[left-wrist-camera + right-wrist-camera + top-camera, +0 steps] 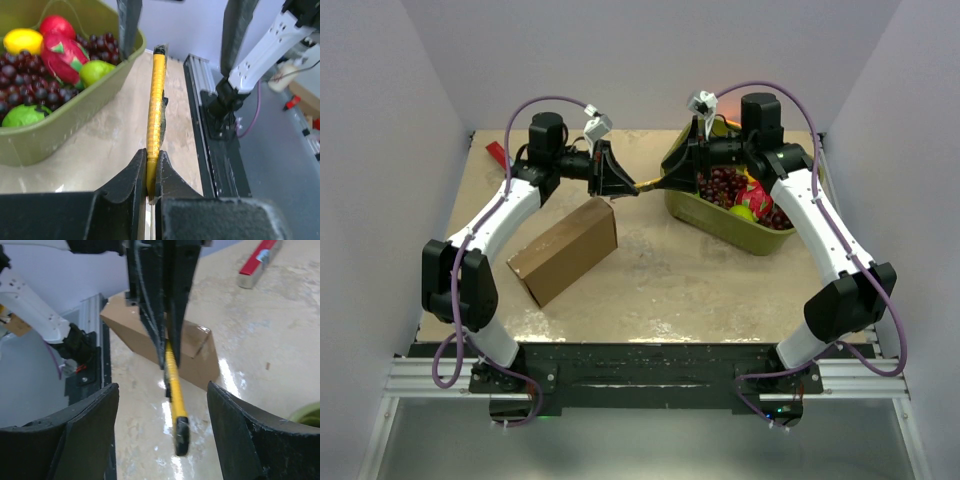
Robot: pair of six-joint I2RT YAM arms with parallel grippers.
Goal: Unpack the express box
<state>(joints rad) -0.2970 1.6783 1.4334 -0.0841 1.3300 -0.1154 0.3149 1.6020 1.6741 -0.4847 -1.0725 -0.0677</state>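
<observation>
Left tool (151, 160) clenched on yellow cutter (157, 100), beside fruit tub (720, 225) | right tool (162, 387) spread wide, holding nothing, astride cutter's black tip | express box (565, 250) shut on worktop (670, 280), well left of tub

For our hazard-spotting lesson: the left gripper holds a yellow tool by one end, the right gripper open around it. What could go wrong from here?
1. The left gripper pinches the yellow tool at its very end; it could pivot or slip onto the table.
2. The open right gripper flanks the tool; pulling away sideways might snag it.
3. The express box lies closed and unheld, so pressing it may slide it.
</observation>
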